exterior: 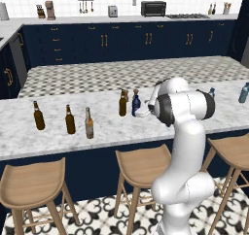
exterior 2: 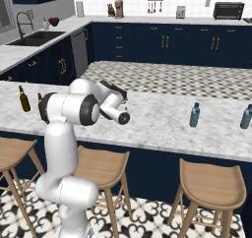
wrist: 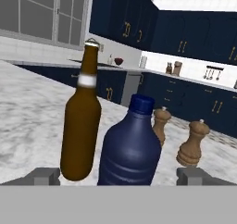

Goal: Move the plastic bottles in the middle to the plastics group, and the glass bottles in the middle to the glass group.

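Note:
A short dark navy plastic bottle [wrist: 129, 153] with a dark cap stands close in front of my gripper [wrist: 119, 176], between its wide-open fingertips [wrist: 44, 176], untouched. Just left of it is a tall dark brown glass bottle [wrist: 81, 126] with a pale neck band. Both stand mid-counter: the navy bottle [exterior: 136, 103] and the brown bottle [exterior: 122, 103], with my gripper [exterior: 142, 111] beside them. At the left, a light amber grey-labelled bottle [exterior: 89, 124] stands next to two dark brown bottles [exterior: 70, 120] [exterior: 38, 116]. Two teal bottles [exterior 2: 195, 115] [exterior 2: 246, 117] stand at the right.
Two small brown shakers [wrist: 192, 144] [wrist: 160, 123] stand just behind the navy bottle. Wooden stools [exterior: 141, 166] line the front of the marble counter [exterior: 58, 142]. A sink [exterior 2: 34, 38] and dark cabinets lie beyond it.

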### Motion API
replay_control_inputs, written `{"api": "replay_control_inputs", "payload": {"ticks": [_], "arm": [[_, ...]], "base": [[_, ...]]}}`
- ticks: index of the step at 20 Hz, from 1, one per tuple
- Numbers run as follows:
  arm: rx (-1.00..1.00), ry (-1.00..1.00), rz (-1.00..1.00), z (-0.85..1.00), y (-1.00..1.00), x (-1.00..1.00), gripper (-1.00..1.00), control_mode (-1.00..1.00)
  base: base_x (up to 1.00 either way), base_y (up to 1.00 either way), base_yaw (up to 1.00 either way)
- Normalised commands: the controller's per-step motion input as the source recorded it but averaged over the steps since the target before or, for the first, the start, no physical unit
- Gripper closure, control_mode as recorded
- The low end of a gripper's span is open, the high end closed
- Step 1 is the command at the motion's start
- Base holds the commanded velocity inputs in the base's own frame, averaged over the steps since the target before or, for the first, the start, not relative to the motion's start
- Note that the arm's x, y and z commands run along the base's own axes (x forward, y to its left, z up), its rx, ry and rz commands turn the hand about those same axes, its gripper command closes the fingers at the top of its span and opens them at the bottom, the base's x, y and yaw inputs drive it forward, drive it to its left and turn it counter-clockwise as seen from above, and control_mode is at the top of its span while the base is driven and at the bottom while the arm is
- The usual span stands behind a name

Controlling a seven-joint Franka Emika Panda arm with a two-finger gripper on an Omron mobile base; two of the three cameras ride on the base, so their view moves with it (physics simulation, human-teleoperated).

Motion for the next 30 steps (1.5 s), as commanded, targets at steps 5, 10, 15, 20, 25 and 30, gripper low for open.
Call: {"api": "replay_control_inputs", "payload": {"ticks": [5, 10, 15, 20, 25, 30], "arm": [[0.00, 0.00, 0.00, -0.03, 0.06, 0.24, -1.00, -1.00], [0.00, 0.00, 0.00, -0.08, 0.06, 0.19, -1.00, -1.00], [0.00, 0.00, 0.00, -0.07, 0.02, 0.17, -1.00, -1.00], [0.00, 0.00, 0.00, -0.04, 0.00, 0.15, 1.00, -1.00], [0.02, 0.00, 0.00, -0.03, 0.00, 0.08, 1.00, -1.00], [0.01, 0.00, 0.00, 0.04, -0.12, -0.04, 1.00, -1.00]], "base": [[0.00, 0.00, 0.00], [0.00, 0.00, 0.00], [0.00, 0.00, 0.00], [0.00, 0.00, 0.00], [0.00, 0.00, 0.00], [0.00, 0.00, 0.00]]}}
